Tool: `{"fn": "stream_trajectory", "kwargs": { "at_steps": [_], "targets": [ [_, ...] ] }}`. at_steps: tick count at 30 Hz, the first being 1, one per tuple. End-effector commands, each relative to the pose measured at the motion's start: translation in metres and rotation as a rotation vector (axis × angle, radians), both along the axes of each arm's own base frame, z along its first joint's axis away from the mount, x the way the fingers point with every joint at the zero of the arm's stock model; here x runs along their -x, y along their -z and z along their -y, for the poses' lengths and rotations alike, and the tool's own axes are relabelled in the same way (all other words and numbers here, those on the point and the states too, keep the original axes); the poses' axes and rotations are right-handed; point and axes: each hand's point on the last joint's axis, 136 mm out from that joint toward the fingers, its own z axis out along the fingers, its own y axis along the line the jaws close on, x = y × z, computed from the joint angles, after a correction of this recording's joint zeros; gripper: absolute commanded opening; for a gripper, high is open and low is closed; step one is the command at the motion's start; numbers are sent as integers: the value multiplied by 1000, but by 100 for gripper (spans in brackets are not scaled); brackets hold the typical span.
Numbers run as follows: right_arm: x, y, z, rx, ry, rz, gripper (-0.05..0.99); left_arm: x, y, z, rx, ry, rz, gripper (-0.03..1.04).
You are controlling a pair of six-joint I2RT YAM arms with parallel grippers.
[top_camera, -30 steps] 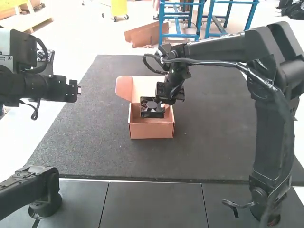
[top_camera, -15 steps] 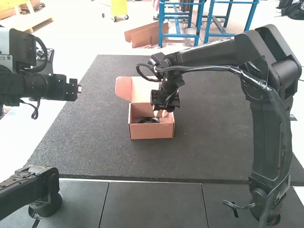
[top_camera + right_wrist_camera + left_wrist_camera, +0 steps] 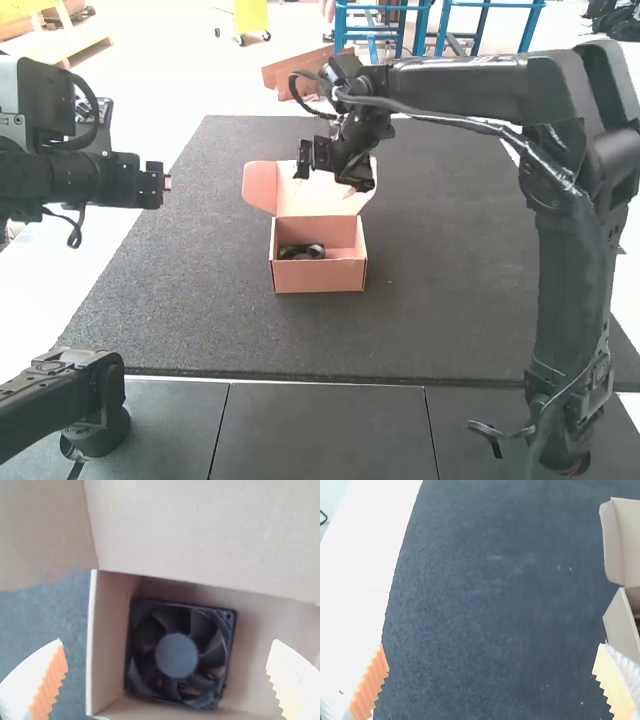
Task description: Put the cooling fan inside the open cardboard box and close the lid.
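Cooling fan [image 3: 177, 655] black, square-framed, curved blades (round hub), flat in box [image 3: 107, 645].

Black cooling fan [image 3: 177, 652] lying flat inside open cardboard box [image 3: 318, 268], lid [image 3: 310, 188] upright behind

A black, coarse-grained mat [image 3: 200, 290] is spread flat and is lit evenly and brightly. Beside the mat's left edge a pale, smooth surface [image 3: 40, 300] is seen, possibly the bare floor. Along the mat's near edge, smooth dark panels [image 3: 320, 430] are laid, divided by thin seams.
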Motion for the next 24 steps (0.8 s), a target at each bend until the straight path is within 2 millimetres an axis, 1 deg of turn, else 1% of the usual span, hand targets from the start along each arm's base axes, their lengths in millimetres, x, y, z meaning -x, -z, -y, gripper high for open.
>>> {"fn": "stream_trajectory", "kwargs": {
  "at_steps": [1, 6, 8, 12, 17, 24],
  "targets": [
    [-15, -50, 19, -58, 1, 102, 91, -4, -6, 1, 0, 9, 20, 97],
    [-27, -69, 61, -38, 52, 167, 91, -11, -1, 2, -2, 8, 8, 97],
    [-28, -73, 79, -22, 65, 189, 91, -15, 1, 2, -2, 10, 5, 97],
    [-28, -81, 103, 2, 70, 256, 91, -23, 4, 4, -2, 13, 2, 97],
    [-22, -90, 118, 4, 68, 361, 91, -32, 6, 5, -3, 15, -3, 97],
    [-9, -85, 126, -1, 58, 405, 91, -42, 9, 6, -3, 16, -3, 97]
  ]
}}
